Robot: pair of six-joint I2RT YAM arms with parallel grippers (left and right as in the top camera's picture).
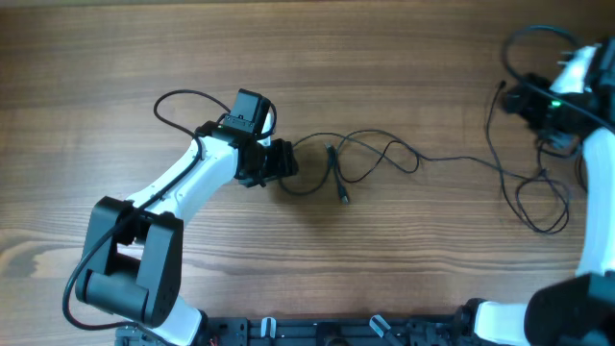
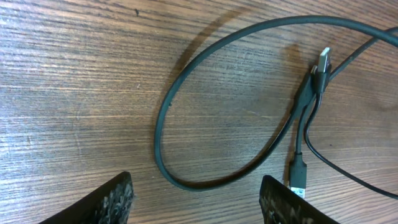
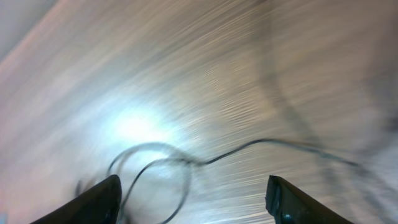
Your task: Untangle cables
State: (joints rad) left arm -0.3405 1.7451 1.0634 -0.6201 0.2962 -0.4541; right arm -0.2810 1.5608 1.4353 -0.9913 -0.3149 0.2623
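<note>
Overhead: cables (image 1: 338, 178) lay looped just ahead of left tool (image 2: 199, 205), which stood apart, empty. Right tool (image 3: 196, 202) also apart, over a strand. Risk: pinching crossed strands together might tighten the tangle.

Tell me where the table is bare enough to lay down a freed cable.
Bare: the far strip of table beyond the cables, and the near strip in front of them. Crowded: the middle, from the left gripper along the cables to their loops beside the right gripper.
</note>
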